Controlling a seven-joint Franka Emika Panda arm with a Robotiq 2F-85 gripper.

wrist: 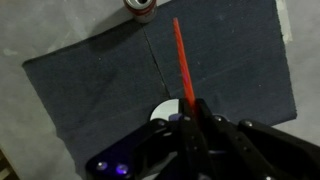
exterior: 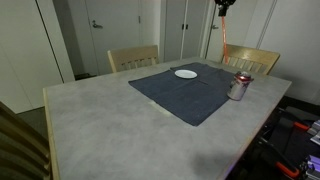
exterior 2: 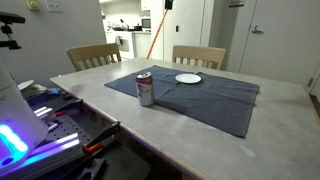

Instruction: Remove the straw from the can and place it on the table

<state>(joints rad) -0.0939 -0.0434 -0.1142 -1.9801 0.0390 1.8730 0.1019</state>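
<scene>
My gripper (exterior: pixel 224 8) is high above the table, at the top edge of both exterior views (exterior 2: pixel 167 5), and is shut on the red-orange straw (exterior: pixel 225 40). The straw hangs down from it, clear of the can; it also shows in an exterior view (exterior 2: pixel 156 35) and runs up from the jaws (wrist: pixel 190 118) in the wrist view (wrist: pixel 183 62). The silver can (exterior: pixel 239 86) with red marking stands upright on the dark blue-grey mat (exterior: pixel 190 95) near the table edge; it shows in an exterior view (exterior 2: pixel 146 88) and at the top of the wrist view (wrist: pixel 140 5).
A flat white plate (exterior: pixel 186 73) lies on the mat, also in an exterior view (exterior 2: pixel 188 78) and partly behind the jaws in the wrist view (wrist: pixel 160 110). Two wooden chairs (exterior: pixel 133 57) stand at the table's far side. The grey table top (exterior: pixel 100 120) surrounds the mat.
</scene>
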